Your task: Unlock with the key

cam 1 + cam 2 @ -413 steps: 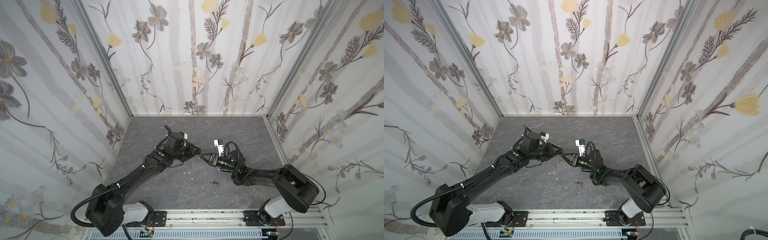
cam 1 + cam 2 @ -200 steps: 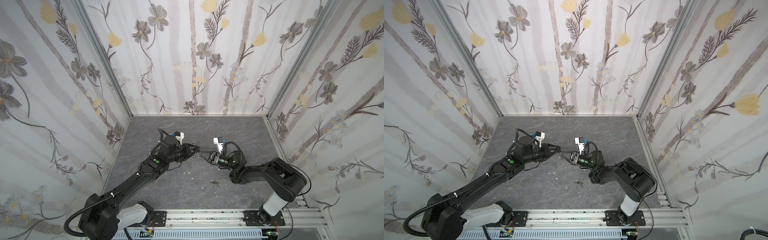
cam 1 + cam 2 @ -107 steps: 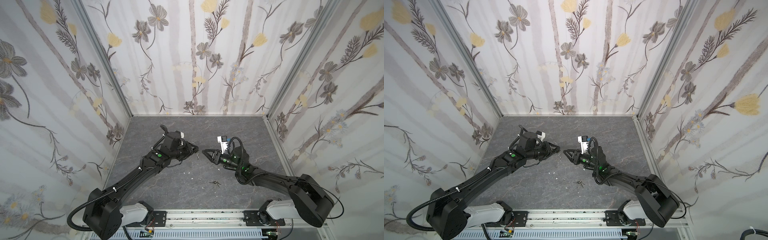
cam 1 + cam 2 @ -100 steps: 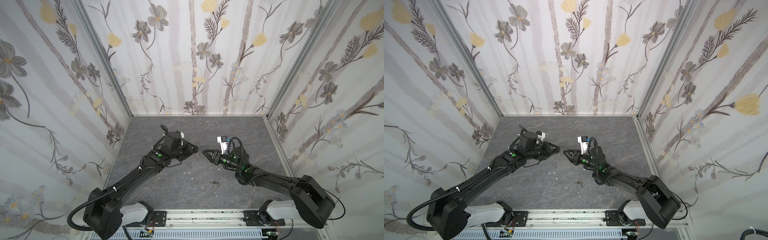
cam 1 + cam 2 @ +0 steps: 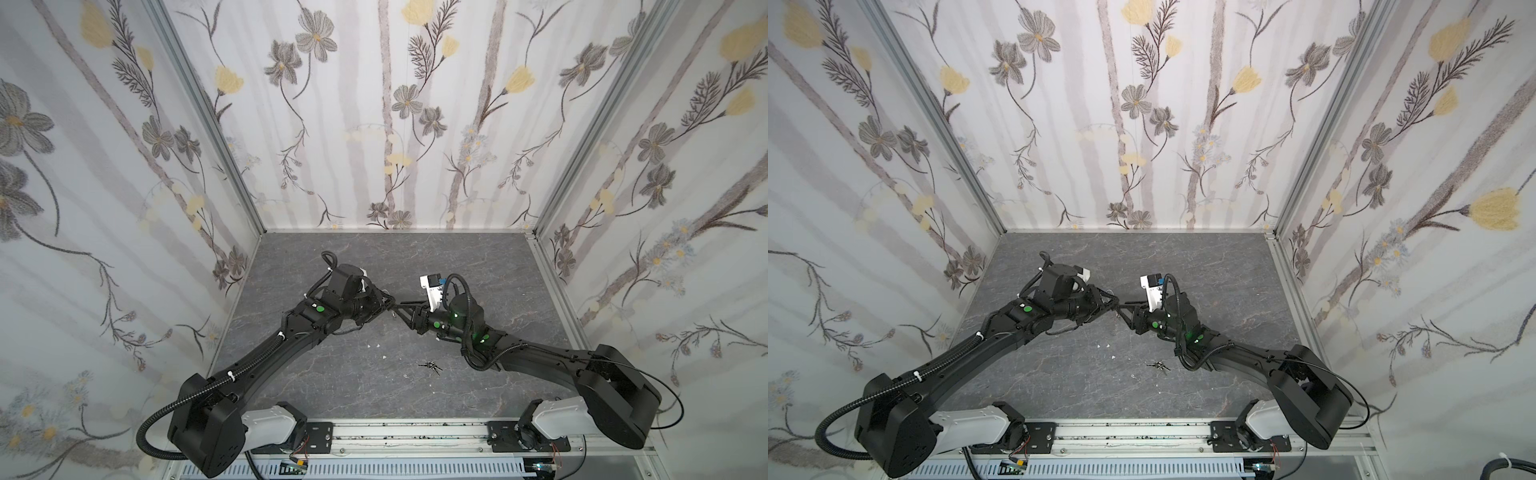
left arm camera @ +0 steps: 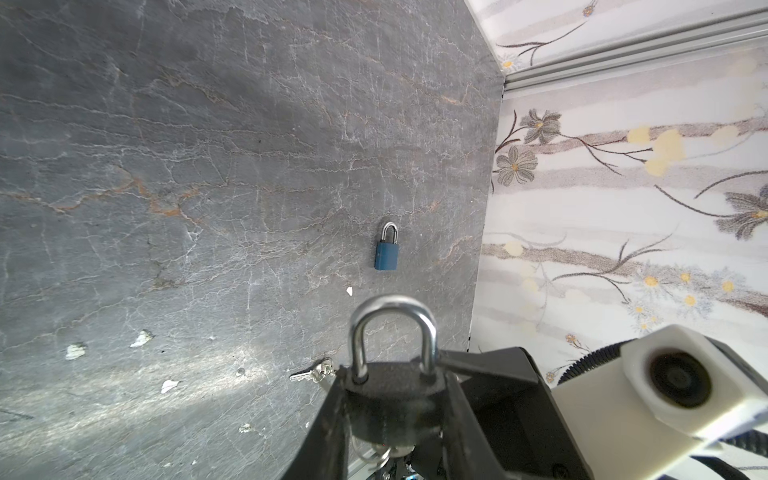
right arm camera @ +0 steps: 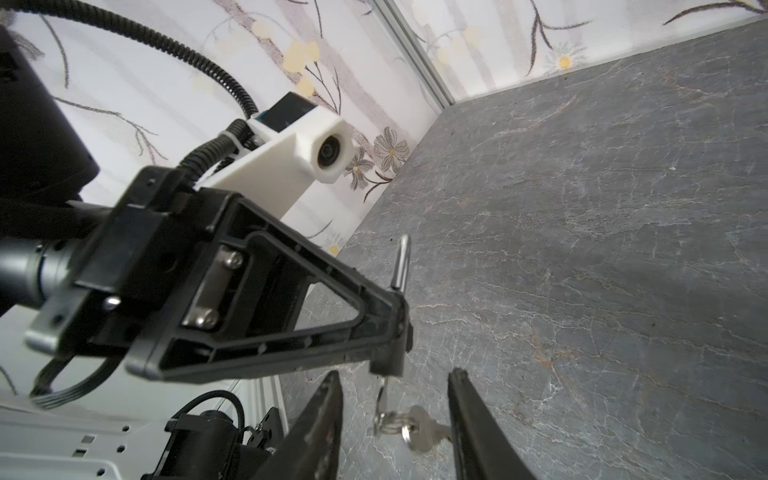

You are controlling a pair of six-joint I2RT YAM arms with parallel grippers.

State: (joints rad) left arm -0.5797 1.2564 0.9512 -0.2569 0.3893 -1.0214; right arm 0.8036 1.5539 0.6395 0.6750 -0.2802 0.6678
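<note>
My left gripper is shut on a black padlock whose silver shackle has both legs in the body. A key sticks in the lock's underside, and a ring with a second key hangs from it. My right gripper is open, its two fingers standing on either side of that hanging key without touching it. In both top views the left gripper and the right gripper meet tip to tip above the middle of the floor.
A small blue padlock lies on the grey stone floor near a side wall. A loose bunch of keys lies near the front. White flecks dot the floor. Flowered walls enclose three sides.
The right gripper has opened and let go of the key, drew back to the right, then came in again round the hanging key. The left gripper keeps its hold on the padlock.
</note>
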